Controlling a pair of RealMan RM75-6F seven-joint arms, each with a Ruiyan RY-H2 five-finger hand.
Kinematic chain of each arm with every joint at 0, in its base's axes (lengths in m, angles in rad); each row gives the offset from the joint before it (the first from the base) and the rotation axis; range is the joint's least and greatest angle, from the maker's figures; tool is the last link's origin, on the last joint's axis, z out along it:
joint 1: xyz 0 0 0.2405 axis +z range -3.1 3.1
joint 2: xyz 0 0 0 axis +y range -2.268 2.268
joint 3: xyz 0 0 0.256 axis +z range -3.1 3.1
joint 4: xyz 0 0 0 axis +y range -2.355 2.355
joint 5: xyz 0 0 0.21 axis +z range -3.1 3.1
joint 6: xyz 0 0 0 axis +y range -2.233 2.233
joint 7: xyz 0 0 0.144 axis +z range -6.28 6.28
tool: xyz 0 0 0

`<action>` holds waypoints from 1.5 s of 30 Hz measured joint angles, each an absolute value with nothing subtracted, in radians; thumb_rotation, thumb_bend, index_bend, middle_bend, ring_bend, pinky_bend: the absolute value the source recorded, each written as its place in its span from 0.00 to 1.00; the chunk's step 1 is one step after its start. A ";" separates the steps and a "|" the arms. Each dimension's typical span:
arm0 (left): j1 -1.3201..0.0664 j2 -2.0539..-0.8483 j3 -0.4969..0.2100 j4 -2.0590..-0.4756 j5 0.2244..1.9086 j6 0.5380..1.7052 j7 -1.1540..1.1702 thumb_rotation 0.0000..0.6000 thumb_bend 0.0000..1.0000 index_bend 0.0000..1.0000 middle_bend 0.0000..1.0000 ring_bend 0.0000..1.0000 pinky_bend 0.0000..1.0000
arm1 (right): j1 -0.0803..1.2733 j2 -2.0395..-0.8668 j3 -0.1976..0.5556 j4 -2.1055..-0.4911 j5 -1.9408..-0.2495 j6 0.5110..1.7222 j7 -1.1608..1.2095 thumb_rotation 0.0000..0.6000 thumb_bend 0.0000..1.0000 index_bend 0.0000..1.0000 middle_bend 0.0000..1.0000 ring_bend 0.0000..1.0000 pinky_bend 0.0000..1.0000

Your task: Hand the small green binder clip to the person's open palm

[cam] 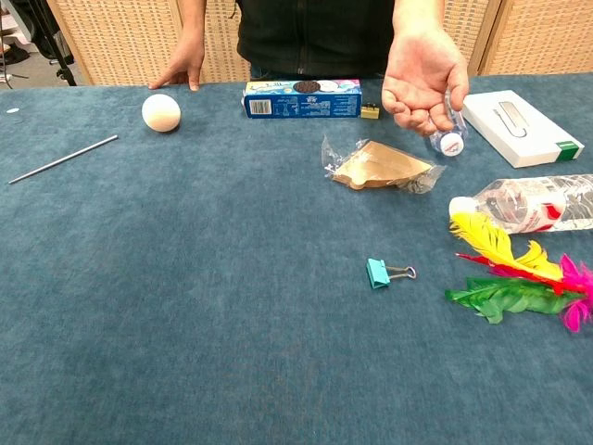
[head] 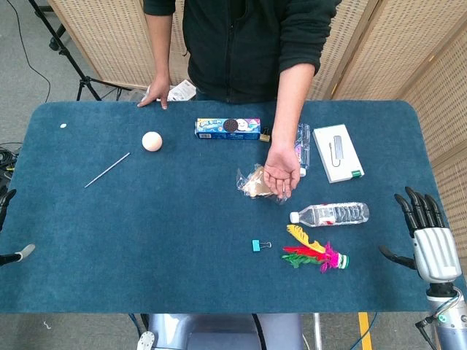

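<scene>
Woven wicker screen panels (head: 109,36) behind, grey floor (head: 22,73), black tripod legs (head: 66,51), blue-covered table (head: 146,255)

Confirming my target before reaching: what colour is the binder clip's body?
Teal-green body with silver wire handles, clearest in the chest view: binder clip.

- Binder clip (cam: 377,273): bare cloth on its left and near sides.
- Feather shuttlecock (cam: 519,273) and water bottle (cam: 533,201) crowd its right.
- Wrapped snack (cam: 378,167) lies between clip and open palm (cam: 422,79).
</scene>
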State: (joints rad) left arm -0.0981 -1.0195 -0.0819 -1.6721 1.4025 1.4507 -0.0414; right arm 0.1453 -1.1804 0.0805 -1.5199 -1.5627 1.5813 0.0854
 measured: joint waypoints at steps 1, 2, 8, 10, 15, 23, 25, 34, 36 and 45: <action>-0.098 -1.020 -0.082 -1.672 1.402 1.450 -0.041 1.00 0.00 0.00 0.00 0.00 0.00 | 0.145 -1.181 0.081 -1.520 -1.563 1.581 0.082 1.00 0.00 0.03 0.00 0.00 0.00; -0.098 -1.020 -0.081 -1.672 1.402 1.449 -0.040 1.00 0.00 0.00 0.00 0.00 0.00 | 0.144 -1.181 0.081 -1.521 -1.564 1.580 0.081 1.00 0.00 0.03 0.00 0.00 0.00; -0.099 -1.021 -0.082 -1.673 1.403 1.450 -0.036 1.00 0.00 0.00 0.00 0.00 0.00 | 0.147 -1.185 0.071 -1.530 -1.579 1.566 0.085 1.00 0.00 0.15 0.00 0.00 0.00; -0.099 -1.022 -0.082 -1.673 1.400 1.448 -0.034 1.00 0.00 0.00 0.00 0.00 0.00 | 0.157 -1.190 0.053 -1.538 -1.607 1.544 0.104 1.00 0.00 0.20 0.00 0.00 0.00; -0.101 -1.023 -0.086 -1.672 1.390 1.443 -0.033 1.00 0.00 0.00 0.00 0.00 0.00 | 0.201 -1.233 0.020 -1.537 -1.677 1.475 0.148 1.00 0.05 0.29 0.00 0.00 0.00; -0.109 -1.019 -0.091 -1.671 1.374 1.422 -0.036 1.00 0.00 0.00 0.00 0.00 0.00 | 0.277 -1.343 0.019 -1.553 -1.695 1.341 -0.045 1.00 0.26 0.34 0.00 0.00 0.00; -0.110 -1.018 -0.092 -1.671 1.371 1.418 -0.042 1.00 0.00 0.00 0.00 0.00 0.00 | 0.303 -1.379 0.027 -1.569 -1.677 1.284 -0.116 1.00 0.26 0.34 0.00 0.00 0.00; -0.112 -1.010 -0.093 -1.667 1.369 1.410 -0.062 1.00 0.00 0.00 0.00 0.00 0.00 | 0.374 -1.504 0.063 -1.605 -1.561 1.148 -0.302 1.00 0.26 0.34 0.00 0.00 0.00; -0.113 -1.009 -0.092 -1.667 1.371 1.408 -0.066 1.00 0.00 0.00 0.00 0.00 0.00 | 0.383 -1.523 0.069 -1.602 -1.540 1.132 -0.321 1.00 0.26 0.34 0.00 0.00 0.00; -0.114 -1.004 -0.091 -1.665 1.373 1.405 -0.079 1.00 0.00 0.00 0.00 0.00 0.00 | 0.425 -1.609 0.092 -1.549 -1.453 1.077 -0.412 1.00 0.26 0.34 0.00 0.00 0.00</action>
State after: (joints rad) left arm -0.1136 -1.0035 -0.0913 -1.6653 1.3734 1.4045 -0.0793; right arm 0.4252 -1.6086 0.0920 -1.5487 -1.4533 1.0766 -0.4119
